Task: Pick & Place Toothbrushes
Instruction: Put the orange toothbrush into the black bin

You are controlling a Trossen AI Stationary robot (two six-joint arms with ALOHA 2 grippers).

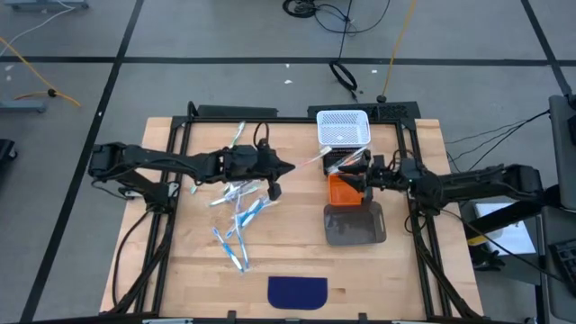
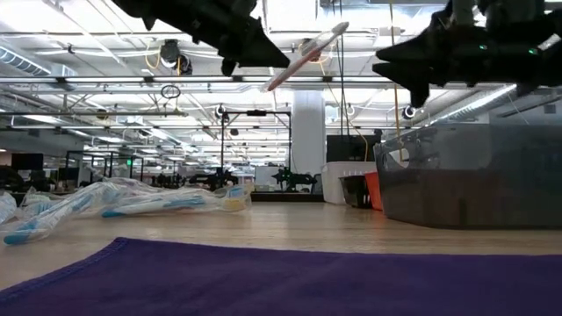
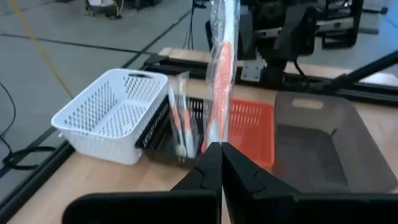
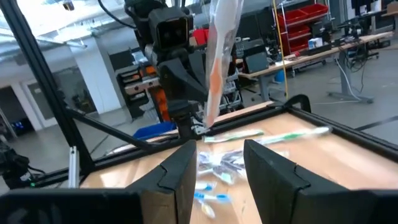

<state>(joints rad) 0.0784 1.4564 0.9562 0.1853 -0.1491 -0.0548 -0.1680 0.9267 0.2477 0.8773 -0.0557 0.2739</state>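
Near edge of table (image 1: 396, 279): dark blue cloth (image 1: 298, 291), nothing on it.

Mid-table, left of centre: loose pile of wrapped toothbrushes (image 1: 238, 220), blue and green, lying flat on the wood, waiting to be sorted.

Left gripper (image 1: 286, 167), above the pile and reaching toward the bins, is pinched tight on the end of an orange-red toothbrush (image 1: 315, 159). Brush sticks out ahead of the fingertips, lifted well clear of the table; probably held by the end so the free length can be taken.

Right gripper (image 1: 364, 176) faces it over the orange bin (image 1: 340, 191), fingers spread and holding nothing. Looks like a handover setup.

Grey bin (image 1: 355, 225) sits nearer; black bin (image 1: 342, 160) and white basket (image 1: 344, 128) lie farther back.
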